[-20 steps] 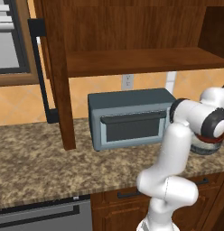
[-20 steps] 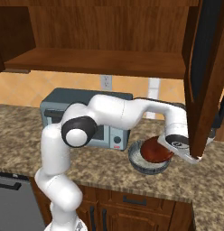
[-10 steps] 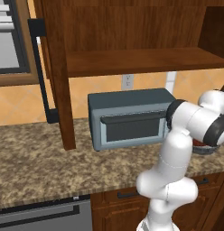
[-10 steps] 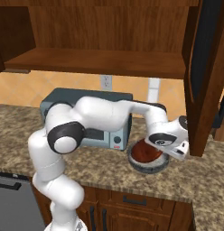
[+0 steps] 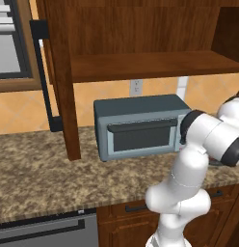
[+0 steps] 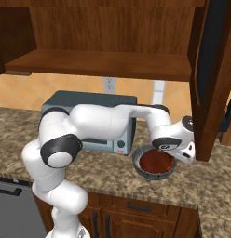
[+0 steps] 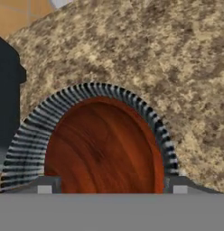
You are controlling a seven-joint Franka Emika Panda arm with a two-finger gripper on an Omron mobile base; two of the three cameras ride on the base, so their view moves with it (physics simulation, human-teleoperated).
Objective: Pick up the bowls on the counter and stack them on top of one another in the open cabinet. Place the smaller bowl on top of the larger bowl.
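The small glossy reddish-brown bowl [image 7: 102, 149] sits nested inside the wide dark grey ribbed bowl [image 6: 144, 171], both on the brown-and-beige speckled granite surface [image 6: 108, 172], just right of the blue-grey toaster oven [image 5: 138, 126]. The hand [image 7: 109, 186] hangs directly above them, fingers [image 7: 47, 186] spread wide at either side of the smaller bowl, holding nothing. The dark reddish-brown wooden cabinet [image 5: 140, 65] stands open overhead.

Orange tiled wall [image 5: 20, 113] with white outlet [image 5: 136, 87] behind blue-grey toaster oven [image 5: 140, 126]. Window with white blinds set in wood at upper left. Dishwasher [image 5: 44, 235] and wooden drawers [image 6: 140, 209] below, black pulls.
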